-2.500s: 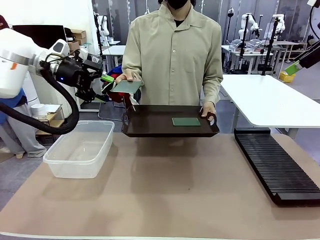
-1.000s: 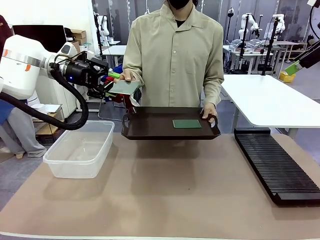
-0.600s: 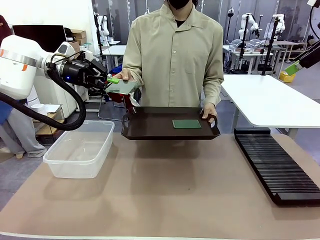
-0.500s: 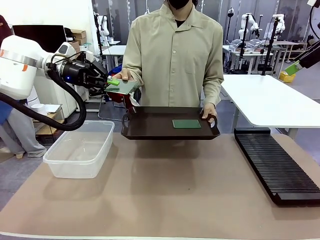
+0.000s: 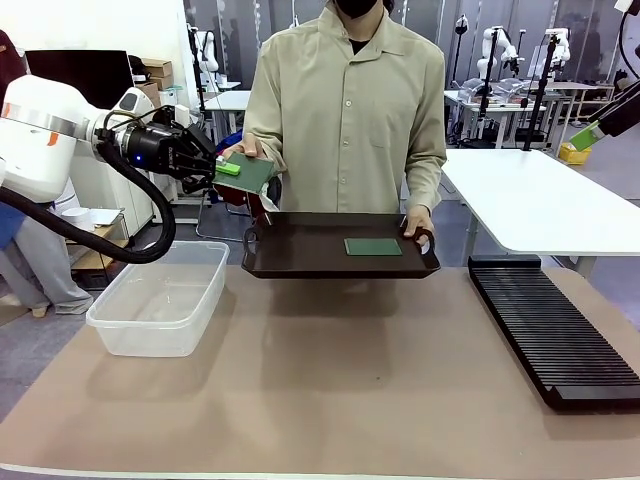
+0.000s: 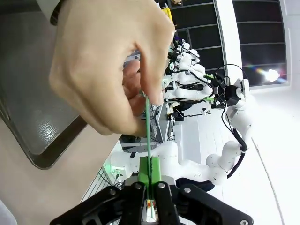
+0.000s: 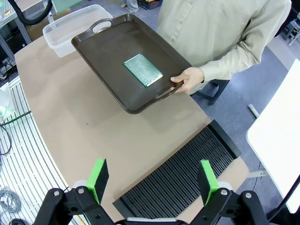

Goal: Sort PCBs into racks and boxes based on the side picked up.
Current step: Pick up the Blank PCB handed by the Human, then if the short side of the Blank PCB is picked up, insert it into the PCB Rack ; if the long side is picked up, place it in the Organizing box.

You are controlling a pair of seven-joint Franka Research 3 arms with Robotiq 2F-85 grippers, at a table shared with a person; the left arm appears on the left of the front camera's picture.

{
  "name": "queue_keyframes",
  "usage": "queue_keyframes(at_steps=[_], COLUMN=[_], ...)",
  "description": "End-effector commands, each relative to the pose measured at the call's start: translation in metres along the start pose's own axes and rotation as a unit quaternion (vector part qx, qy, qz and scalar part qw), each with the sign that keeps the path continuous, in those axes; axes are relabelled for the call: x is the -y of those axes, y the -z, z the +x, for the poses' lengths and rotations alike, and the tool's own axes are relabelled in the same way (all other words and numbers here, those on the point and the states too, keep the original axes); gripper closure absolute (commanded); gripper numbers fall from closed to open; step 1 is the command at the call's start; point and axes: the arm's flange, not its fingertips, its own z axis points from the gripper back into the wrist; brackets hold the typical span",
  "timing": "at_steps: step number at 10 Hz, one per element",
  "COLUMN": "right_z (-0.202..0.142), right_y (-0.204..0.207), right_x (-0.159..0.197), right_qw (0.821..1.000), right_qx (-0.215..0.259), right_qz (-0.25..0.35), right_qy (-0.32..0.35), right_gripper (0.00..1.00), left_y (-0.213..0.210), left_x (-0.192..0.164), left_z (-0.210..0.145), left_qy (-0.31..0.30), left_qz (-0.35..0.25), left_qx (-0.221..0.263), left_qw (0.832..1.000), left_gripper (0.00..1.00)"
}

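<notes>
Left hand (image 5: pixel 222 168) is clamped on one edge of a PCB (image 5: pixel 253 173) the person's hand (image 5: pixel 244 150) also pinches, likely mid-handover beyond the box (image 5: pixel 150 330); second PCB (image 5: pixel 372 246) lies flat on the held tray (image 5: pixel 340 268). Right hand (image 7: pixel 152 178) gapes over the rack (image 7: pixel 187 164).

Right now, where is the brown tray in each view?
Front: tray, centre, held over the table's far edge.
Left wrist: tray, left side, partly behind the person's hand pinching the held PCB.
Right wrist: tray, upper middle, slanted.
Shared landmark: the loose PCB lying on the tray, in front and right wrist views.
</notes>
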Motion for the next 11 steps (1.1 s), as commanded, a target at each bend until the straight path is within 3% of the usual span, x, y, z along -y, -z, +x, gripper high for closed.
queue_keyframes(at_steps=[1, 3, 4, 11], right_z=[-0.0006, -0.0006, -0.0006, -0.0006], right_y=[0.0002, 0.0002, 0.0002, 0.0002], right_x=[0.0, 0.0, 0.0, 0.0], right_qw=[1.0, 1.0, 1.0, 1.0], right_qx=[-0.001, -0.001, -0.001, -0.001], right_qz=[0.001, 0.001, 0.001, 0.001], right_qy=[0.0, 0.0, 0.0, 0.0], right_gripper=[0.0, 0.0, 0.0, 0.0], left_y=[-0.0048, -0.0072, -0.0031, -0.0031], left_x=[0.0022, 0.0019, -0.0003, -0.0003], left_z=[0.0028, 0.0012, 0.0004, 0.0004], left_qy=[-0.007, -0.028, -0.002, -0.002], left_qz=[-0.018, 0.001, -0.001, -0.001], left_qx=[0.014, 0.038, 0.005, 0.005], left_qw=[1.0, 0.999, 1.0, 1.0], left_gripper=[1.0, 1.0, 1.0, 1.0])
